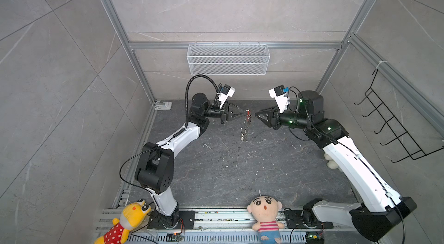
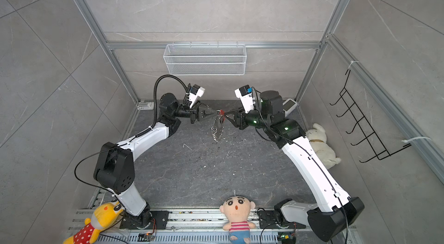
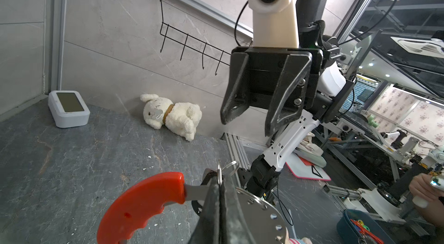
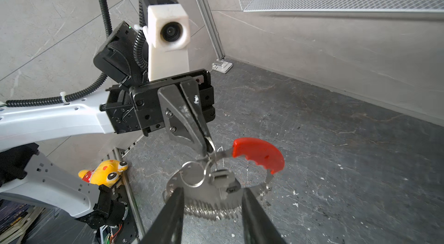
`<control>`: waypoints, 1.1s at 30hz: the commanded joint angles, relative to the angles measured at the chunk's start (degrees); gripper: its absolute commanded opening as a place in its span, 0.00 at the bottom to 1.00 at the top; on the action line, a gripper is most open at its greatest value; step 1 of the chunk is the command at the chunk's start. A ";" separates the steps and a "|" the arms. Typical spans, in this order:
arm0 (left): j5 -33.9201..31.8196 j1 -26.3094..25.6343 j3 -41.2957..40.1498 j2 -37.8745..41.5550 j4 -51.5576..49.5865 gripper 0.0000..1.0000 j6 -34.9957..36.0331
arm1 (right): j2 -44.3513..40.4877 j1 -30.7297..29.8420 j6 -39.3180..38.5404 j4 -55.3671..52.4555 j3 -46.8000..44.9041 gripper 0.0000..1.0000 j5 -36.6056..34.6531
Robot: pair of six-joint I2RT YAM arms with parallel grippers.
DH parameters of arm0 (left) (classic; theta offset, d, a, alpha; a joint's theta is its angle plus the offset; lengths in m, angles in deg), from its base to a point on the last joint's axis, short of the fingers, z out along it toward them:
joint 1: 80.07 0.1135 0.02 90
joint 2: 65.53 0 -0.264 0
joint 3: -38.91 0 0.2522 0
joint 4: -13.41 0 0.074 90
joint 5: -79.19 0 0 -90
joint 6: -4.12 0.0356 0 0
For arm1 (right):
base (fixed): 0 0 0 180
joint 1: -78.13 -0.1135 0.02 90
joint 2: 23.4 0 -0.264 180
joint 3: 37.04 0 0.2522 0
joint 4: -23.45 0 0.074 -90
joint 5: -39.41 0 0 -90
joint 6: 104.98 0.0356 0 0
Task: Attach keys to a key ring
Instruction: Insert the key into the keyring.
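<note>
- The key ring [image 4: 259,156] hangs in mid-air out in front of the wire basket [image 1: 228,59], lifted clear of the table [image 1: 216,170].
- The left gripper [image 4: 207,149] has its fingers pressed together on the key ring's metal, just beside the red strip, and carries the whole loop.
- The key [image 4: 221,176] dangles from a small silver ring [image 4: 192,174] right under those closed tips, lying against the grey band (whether it is threaded all the way on is too fine to tell).
- The right gripper [image 3: 247,122] faces the loop from the opposite side, also in front of the basket. Its fingers are spread and nothing is pinched between them.
- Judged from this, the attaching looks mostly done, since the key hangs without the right gripper's support.
- Probably left: check that the key is truly seated, lower the loop to the table in front of the basket, and let go.
</note>
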 commanded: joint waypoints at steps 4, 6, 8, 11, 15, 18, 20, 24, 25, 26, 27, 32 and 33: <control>-2.82 -0.23 0.16 1.71 2.66 0.00 0.78 | 0.16 -3.15 -1.79 2.87 -2.37 0.40 -7.00; -2.84 -0.23 0.17 1.64 2.76 0.00 0.65 | 1.51 -4.89 -2.75 2.29 -1.15 0.40 -9.27; -3.05 -0.24 0.16 1.58 2.76 0.00 0.68 | 2.78 -6.33 -3.60 1.91 0.02 0.40 -11.49; -2.89 -0.24 0.17 1.56 2.76 0.00 0.42 | 3.62 -7.09 -4.11 2.63 0.49 0.39 -14.37; -2.89 -0.24 0.01 1.59 2.90 0.00 0.33 | 4.33 -7.41 -4.89 2.58 1.06 0.38 -16.21; -2.80 -0.24 -0.01 1.61 2.91 0.00 0.30 | 4.78 -7.48 -5.36 2.17 1.57 0.37 -17.04; -2.63 -0.24 -0.03 1.57 2.94 0.00 0.30 | 4.99 -7.48 -5.45 2.17 1.75 0.38 -17.17; -2.45 -0.24 -0.01 1.45 3.11 0.00 0.05 | 5.51 -7.55 -5.42 2.04 2.41 0.37 -17.53; -2.45 -0.24 -0.01 1.38 3.19 0.00 -0.04 | 5.74 -7.57 -5.53 1.91 2.77 0.37 -17.43; -2.36 -0.24 -0.01 1.29 3.29 0.00 -0.06 | 6.00 -7.57 -5.48 1.75 2.99 0.36 -17.40; -2.20 -0.23 0.05 1.45 3.29 0.00 -0.06 | 6.22 -7.56 -5.54 1.58 3.28 0.35 -17.18; -2.09 -0.24 0.45 1.37 3.29 0.00 -0.42 | 7.08 -7.85 -5.64 1.12 4.23 0.28 -16.65; -2.07 -0.24 0.60 1.33 3.29 0.00 -0.44 | 7.07 -7.92 -5.86 1.03 4.29 0.24 -16.75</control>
